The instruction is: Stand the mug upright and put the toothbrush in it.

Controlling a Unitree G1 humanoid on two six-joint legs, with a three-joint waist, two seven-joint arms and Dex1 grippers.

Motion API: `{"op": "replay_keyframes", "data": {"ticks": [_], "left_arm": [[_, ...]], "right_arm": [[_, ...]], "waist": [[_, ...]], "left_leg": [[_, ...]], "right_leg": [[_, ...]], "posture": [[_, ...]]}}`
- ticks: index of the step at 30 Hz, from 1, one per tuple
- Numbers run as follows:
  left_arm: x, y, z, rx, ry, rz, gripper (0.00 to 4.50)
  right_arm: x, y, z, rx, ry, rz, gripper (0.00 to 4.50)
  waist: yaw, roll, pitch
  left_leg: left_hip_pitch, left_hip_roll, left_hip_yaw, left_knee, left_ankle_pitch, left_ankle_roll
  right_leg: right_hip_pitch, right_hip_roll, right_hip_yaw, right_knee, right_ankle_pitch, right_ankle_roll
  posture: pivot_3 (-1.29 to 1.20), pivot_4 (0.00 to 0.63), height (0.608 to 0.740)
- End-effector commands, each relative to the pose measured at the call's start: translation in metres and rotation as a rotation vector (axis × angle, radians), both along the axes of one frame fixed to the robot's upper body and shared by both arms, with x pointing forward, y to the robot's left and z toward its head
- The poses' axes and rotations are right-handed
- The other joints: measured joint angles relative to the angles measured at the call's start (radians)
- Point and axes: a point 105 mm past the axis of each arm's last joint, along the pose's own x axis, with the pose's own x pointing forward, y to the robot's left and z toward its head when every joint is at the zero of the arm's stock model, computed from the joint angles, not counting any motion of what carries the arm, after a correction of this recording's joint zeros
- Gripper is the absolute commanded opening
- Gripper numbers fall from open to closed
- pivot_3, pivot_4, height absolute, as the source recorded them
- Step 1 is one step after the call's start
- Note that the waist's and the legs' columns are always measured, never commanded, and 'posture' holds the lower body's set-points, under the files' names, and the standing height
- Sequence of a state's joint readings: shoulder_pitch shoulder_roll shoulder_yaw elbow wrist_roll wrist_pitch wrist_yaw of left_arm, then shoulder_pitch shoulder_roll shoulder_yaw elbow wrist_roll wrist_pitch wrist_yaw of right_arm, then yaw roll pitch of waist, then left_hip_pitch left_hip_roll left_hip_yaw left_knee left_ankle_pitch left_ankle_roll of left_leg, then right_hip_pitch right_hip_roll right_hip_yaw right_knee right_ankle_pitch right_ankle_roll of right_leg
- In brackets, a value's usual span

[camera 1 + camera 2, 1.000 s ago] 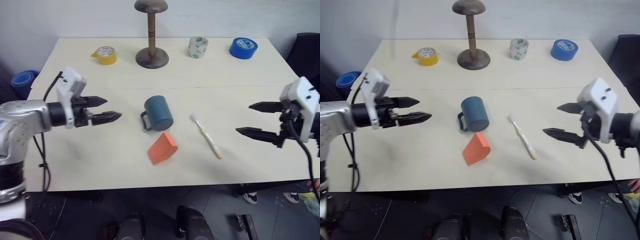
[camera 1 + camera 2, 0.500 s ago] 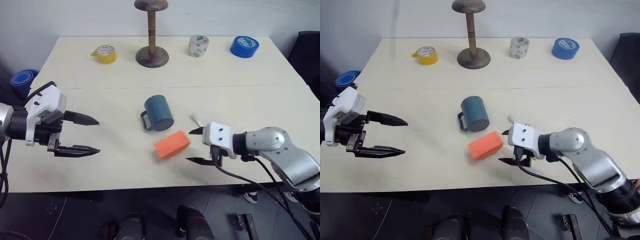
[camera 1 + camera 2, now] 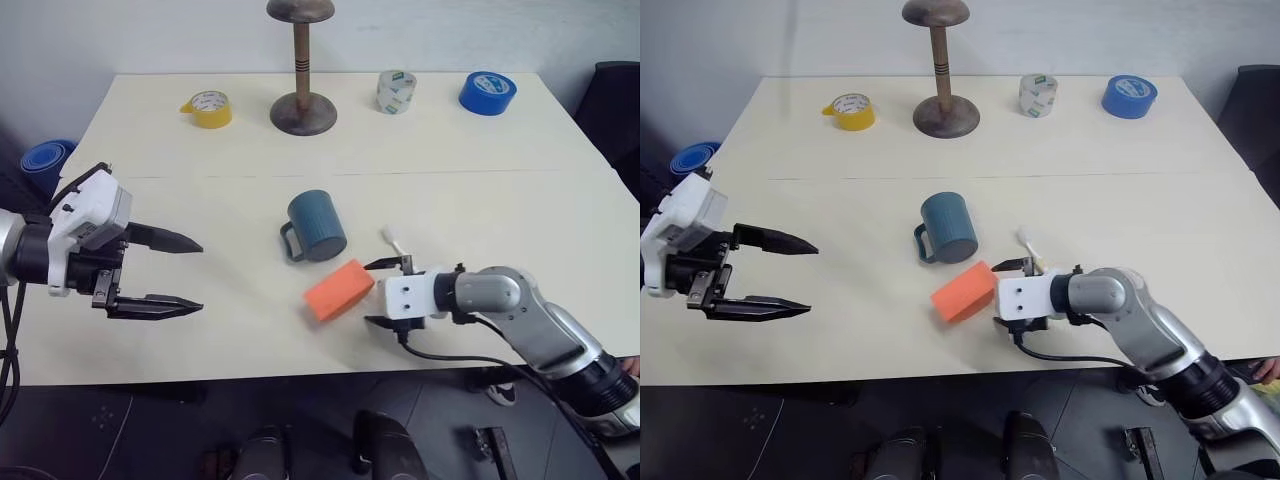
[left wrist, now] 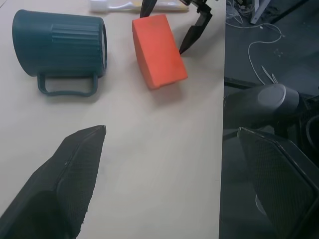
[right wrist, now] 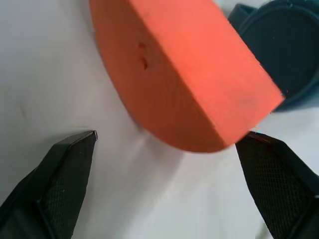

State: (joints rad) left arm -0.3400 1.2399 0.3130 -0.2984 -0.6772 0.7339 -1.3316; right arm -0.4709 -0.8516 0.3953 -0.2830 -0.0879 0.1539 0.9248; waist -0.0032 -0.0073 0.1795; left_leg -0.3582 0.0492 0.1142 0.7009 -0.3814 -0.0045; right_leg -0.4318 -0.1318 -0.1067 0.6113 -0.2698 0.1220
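Note:
The dark teal mug (image 3: 317, 226) lies on its side in the middle of the table, its handle (image 3: 290, 243) pointing left. The toothbrush (image 3: 392, 238) shows its white head just right of the mug; its handle is hidden behind my right gripper. My right gripper (image 3: 375, 293) stands open low over the table, its fingertips right up against the orange foam wedge (image 3: 338, 289). In the right wrist view the wedge (image 5: 184, 74) sits just past the open fingers (image 5: 65, 169), with the mug's round end (image 5: 284, 55) behind it. My left gripper (image 3: 198, 275) hangs open and empty, well left of the mug.
Along the table's far side stand a yellow tape roll (image 3: 206, 108), a wooden stand (image 3: 301, 100), a white-green tape roll (image 3: 396, 91) and a blue tape roll (image 3: 487, 92). The table's near edge (image 3: 300, 372) runs just below both grippers.
My right arm swung down and left to the wedge, which tipped over and turned. It now covers the toothbrush handle. My left gripper drew back and rolled.

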Motion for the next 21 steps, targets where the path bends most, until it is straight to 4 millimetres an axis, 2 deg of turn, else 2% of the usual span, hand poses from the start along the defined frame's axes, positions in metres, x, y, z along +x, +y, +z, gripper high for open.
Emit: {"op": "replay_keyframes", "data": {"ticks": [1,4,6,8,14,20,21], "left_arm": [[-0.003,0.001,0.01,-0.007,-0.047,-0.002,4.5],[-0.004,0.001,0.01,-0.009,-0.048,-0.003,4.5],[-0.004,0.001,0.009,-0.012,-0.048,-0.005,4.5],[-0.003,0.001,0.009,-0.012,-0.053,-0.009,4.5],[0.0,-0.001,0.012,-0.014,-0.069,-0.02,4.5],[0.002,-0.001,0.014,-0.017,-0.08,-0.019,4.5],[0.002,-0.001,0.014,-0.017,-0.081,-0.018,4.5]], "right_arm": [[-0.002,-0.017,0.021,0.001,-0.091,-0.043,4.5],[-0.011,-0.018,0.028,-0.006,-0.122,0.006,4.5],[-0.022,-0.005,0.03,0.04,-0.075,0.065,4.5],[-0.023,0.006,0.029,0.072,-0.058,0.092,4.5],[-0.012,0.03,0.017,0.072,-0.042,0.144,4.5],[0.0,0.038,0.001,0.017,-0.042,0.17,4.5],[0.002,0.039,0.0,0.017,-0.043,0.172,4.32]], "waist": [[0.001,0.0,0.0],[0.0,0.0,0.0],[-0.003,0.0,0.0],[-0.005,0.0,0.0],[-0.004,0.0,0.0],[-0.001,0.0,0.0],[-0.003,0.0,0.0]], "left_leg": [[0.0,0.0,0.0,0.0,0.0,0.0],[0.0,0.0,0.0,0.0,0.0,0.0],[0.001,0.0,0.0,0.0,0.0,0.0],[0.001,0.001,0.001,0.0,0.0,0.0],[0.002,0.001,0.001,0.0,0.0,0.0],[0.002,0.0,0.002,0.0,0.0,0.0],[0.002,0.0,0.002,0.0,0.0,0.0]], "right_leg": [[0.0,0.0,0.0,0.001,0.0,0.0],[0.0,0.0,0.0,0.0,0.0,0.0],[0.0,0.0,0.0,0.0,0.0,0.0],[0.0,0.0,0.001,0.001,0.0,0.0],[0.0,0.001,0.001,0.001,0.0,0.0],[0.0,0.0,0.001,0.001,0.0,0.0],[0.0,0.0,0.001,0.001,0.0,0.0]], "posture": [[0.0,0.15,0.74],[0.0,0.15,0.74],[0.0,0.15,0.74],[0.0,0.15,0.74],[0.0,0.15,0.74],[0.0,0.15,0.74],[0.0,0.15,0.74]]}}
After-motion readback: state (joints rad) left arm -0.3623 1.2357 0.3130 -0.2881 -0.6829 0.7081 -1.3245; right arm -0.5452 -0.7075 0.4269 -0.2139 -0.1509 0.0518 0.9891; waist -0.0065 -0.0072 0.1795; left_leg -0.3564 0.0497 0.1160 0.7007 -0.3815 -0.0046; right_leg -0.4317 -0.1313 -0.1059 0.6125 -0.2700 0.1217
